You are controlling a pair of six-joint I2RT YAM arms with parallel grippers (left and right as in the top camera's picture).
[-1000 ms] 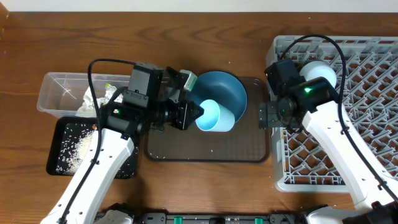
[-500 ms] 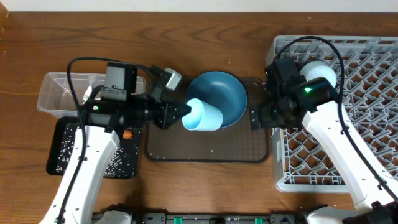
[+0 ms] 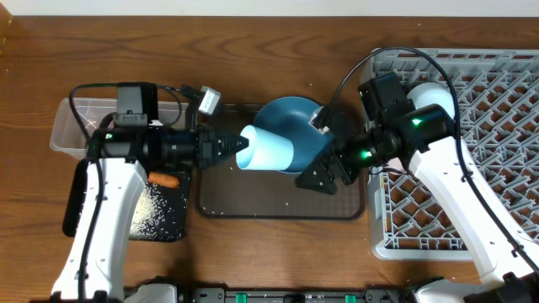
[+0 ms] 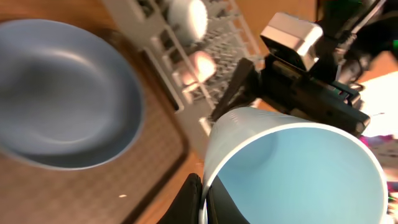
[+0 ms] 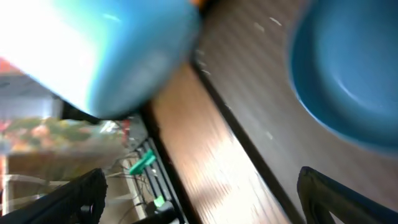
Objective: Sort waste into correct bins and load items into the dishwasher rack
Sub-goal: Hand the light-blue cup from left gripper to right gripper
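Far left: the clear tub [image 3: 61, 126], with the black tray [image 3: 173, 231] just on the robot's side of it. White rice [image 3: 147, 202] is scattered in the tray, and the orange carrot [image 3: 164, 178] lies at the tray's far edge.

Left of centre: my left pincer [image 3: 238, 149] is clamped on the rim of the light blue cup [image 3: 271, 150]. The cup is held on its side over the brown serving tray [image 3: 278, 202], mouth toward the pincer.

Centre: the blue bowl [image 3: 295, 118] sits on that tray, partly covered by the cup in the overhead view.

Right of centre: my right pincer [image 5: 199, 186] has its jaws spread wide and grips nothing. It is close to the cup's base.

Far right: the grey rack [image 3: 488, 168] rests on the surface [image 3: 278, 50]. It holds the white bowl [image 3: 434, 97] and, beside it, the pinkish-white cup [image 4: 199, 65].
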